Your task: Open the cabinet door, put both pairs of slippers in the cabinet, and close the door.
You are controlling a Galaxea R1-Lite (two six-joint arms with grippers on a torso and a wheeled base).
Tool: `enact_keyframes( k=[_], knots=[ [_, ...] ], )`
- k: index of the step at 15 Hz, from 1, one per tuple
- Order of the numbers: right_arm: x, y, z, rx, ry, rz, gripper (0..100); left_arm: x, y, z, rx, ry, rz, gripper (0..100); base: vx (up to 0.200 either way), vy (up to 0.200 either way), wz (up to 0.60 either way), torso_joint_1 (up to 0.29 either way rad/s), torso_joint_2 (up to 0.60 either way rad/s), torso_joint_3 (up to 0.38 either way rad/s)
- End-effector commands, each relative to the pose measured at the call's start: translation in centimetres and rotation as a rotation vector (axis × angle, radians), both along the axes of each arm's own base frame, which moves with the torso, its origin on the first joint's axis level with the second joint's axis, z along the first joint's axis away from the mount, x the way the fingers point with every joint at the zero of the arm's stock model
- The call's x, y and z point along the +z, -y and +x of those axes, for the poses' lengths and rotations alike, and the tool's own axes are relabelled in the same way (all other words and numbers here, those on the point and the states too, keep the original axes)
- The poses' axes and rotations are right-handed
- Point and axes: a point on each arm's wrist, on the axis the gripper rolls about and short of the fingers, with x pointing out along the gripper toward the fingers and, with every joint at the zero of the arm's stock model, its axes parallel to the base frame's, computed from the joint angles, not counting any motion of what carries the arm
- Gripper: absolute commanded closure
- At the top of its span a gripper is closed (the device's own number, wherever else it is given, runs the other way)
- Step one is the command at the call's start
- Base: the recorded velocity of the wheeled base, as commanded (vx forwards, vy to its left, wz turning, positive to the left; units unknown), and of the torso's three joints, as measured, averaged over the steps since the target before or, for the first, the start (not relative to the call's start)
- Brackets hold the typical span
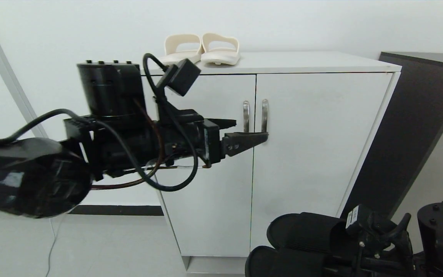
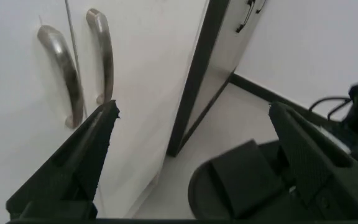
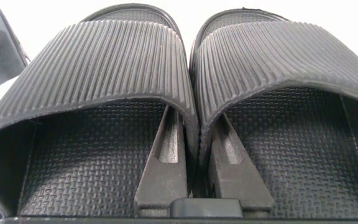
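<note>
White laminate doors stand shut on the cabinet (image 1: 313, 154), a squat, flat-topped box set against a pale wall, with two slim brushed-metal handles (image 1: 264, 115) running upright either side of the centre seam. On its top, toward the robot's left end, rests a pair of cream slippers (image 1: 202, 48), smooth moulded slides lying side by side and touching, long axes running front to back, arched straps at the wall end. The left gripper (image 1: 250, 129) hovers level with the lower ends of the handles, its black wedge-shaped fingers spread wide and closing on nothing. Low on the robot's right, in front of the right-hand door, the right gripper (image 3: 196, 155) clamps a pair of black slippers (image 3: 123, 74). One finger sits inside each shoe, pinching the two neighbouring side walls together. Their broad straps are ribbed lengthwise, and the footbeds carry a fine diamond tread. Seen from the head camera, the black pair lies roughly level, rounded ends pointing away from the gripper toward the robot's left. Beside the cabinet stands a dark grey panel (image 1: 417, 115).
</note>
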Motion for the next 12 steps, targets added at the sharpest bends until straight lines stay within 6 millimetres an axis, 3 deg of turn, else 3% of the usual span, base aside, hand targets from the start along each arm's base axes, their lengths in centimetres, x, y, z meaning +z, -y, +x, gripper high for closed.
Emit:
enact_keyframes(
  k=[1,4,12],
  knots=[
    [-0.1,0.0,0.0,0.001,-0.003,-0.002,100,-1.7,2.8,3.3,-0.044,-0.065,-0.002,0,0.0,0.0,0.0,0.0,0.0,0.0],
    [-0.1,-0.1,0.0,0.001,-0.005,-0.004,100,-1.7,4.1,5.2,-0.054,-0.105,-0.041,0,0.0,0.0,0.0,0.0,0.0,0.0],
    [-0.4,-0.2,0.1,0.003,-0.014,-0.014,100,-1.3,4.9,6.8,-0.032,-0.162,-0.102,0,0.0,0.0,0.0,0.0,0.0,0.0]
  ],
)
